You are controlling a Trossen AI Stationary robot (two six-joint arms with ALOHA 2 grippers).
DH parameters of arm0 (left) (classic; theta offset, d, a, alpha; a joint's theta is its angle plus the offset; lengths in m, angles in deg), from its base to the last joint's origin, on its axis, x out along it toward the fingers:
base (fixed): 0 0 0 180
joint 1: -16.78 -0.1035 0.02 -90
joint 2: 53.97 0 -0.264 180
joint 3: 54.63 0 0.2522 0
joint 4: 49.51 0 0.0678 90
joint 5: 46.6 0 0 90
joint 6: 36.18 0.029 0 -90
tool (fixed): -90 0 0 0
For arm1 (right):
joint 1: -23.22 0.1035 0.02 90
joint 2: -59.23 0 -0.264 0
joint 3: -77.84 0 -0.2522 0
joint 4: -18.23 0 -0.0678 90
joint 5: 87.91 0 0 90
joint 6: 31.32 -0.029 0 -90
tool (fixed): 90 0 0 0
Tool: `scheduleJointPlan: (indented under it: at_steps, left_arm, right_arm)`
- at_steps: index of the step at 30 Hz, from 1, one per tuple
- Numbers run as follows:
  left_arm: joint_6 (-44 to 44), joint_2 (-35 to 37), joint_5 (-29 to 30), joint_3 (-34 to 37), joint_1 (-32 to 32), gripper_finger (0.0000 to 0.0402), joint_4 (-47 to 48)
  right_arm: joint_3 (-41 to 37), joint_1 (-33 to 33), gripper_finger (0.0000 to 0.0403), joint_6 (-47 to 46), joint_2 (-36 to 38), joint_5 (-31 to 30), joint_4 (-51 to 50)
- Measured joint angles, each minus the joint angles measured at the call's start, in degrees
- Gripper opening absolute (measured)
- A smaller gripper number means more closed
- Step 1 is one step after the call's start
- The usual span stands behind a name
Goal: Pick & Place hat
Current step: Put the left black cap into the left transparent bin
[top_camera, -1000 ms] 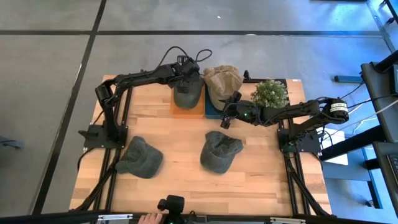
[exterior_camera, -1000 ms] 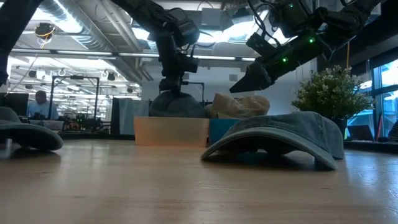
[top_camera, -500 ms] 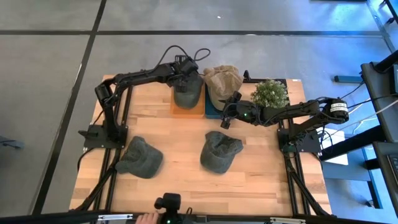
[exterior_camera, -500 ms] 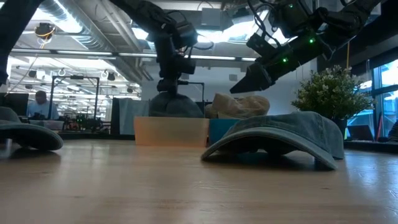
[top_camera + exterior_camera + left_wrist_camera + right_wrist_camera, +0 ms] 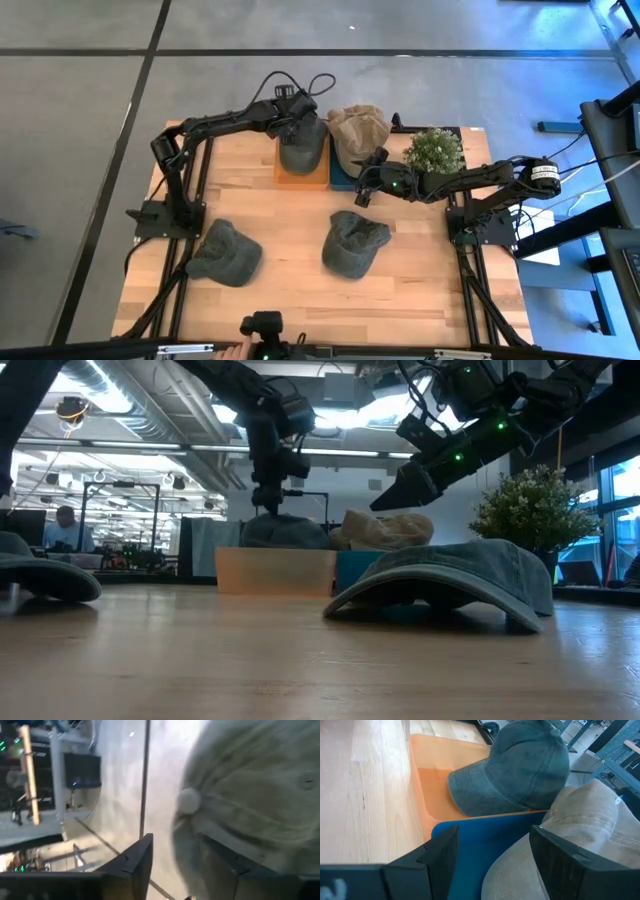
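Note:
A dark green cap [image 5: 301,150] lies on the orange tray [image 5: 286,179] at the table's far side, brim toward the near edge. My left gripper [image 5: 294,110] is open just above its crown; the left wrist view shows the crown button [image 5: 189,800] beyond the gripper [image 5: 175,838]. In the low view the left gripper [image 5: 270,507] stands just clear of the cap [image 5: 285,530]. A tan hat [image 5: 358,126] rests on the blue tray [image 5: 340,181]. My right gripper [image 5: 363,191] hangs open over the blue tray's near edge [image 5: 480,832], raised off the table [image 5: 388,498].
Two more green caps lie on the wooden table, one near the left [image 5: 225,252] and one at the middle [image 5: 353,242], the latter on the near side of my right arm. A potted plant [image 5: 435,150] stands at the far right. Bare wood shows between the trays and the caps.
My left gripper has risen a little off the green cap's crown and drawn slightly toward the far edge. The cap still lies on the orange tray. The right arm has kept still.

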Motion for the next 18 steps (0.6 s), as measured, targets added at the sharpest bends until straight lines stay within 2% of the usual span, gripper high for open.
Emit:
scheduleJointPlan:
  at_steps: [3, 7, 10, 15, 18]
  left_arm:
    - [-2.05, 2.45, 0.30, 0.00, 0.28, 0.0171, -0.11]
    - [-5.66, 6.76, -4.44, 0.00, 0.29, 0.0189, 0.25]
    - [-11.29, 10.81, -10.64, 0.00, 0.22, 0.0192, 3.08]
    - [-21.26, 16.18, -25.17, -0.02, 0.50, 0.0188, 11.63]
    - [-28.00, 18.35, -27.76, -0.02, 1.81, 0.0188, 17.80]
  right_arm:
    - [0.00, 0.01, 0.0243, 0.01, 0.00, 0.00, -0.11]
    - [0.00, 0.01, 0.0243, 0.02, 0.00, 0.00, -0.11]
    - [0.00, 0.01, 0.0243, 0.00, 0.00, 0.00, -0.13]
    - [0.00, -0.01, 0.0243, 0.00, 0.00, 0.00, -0.16]
    - [0.00, 0.00, 0.0243, 0.00, 0.00, 0.00, -0.17]
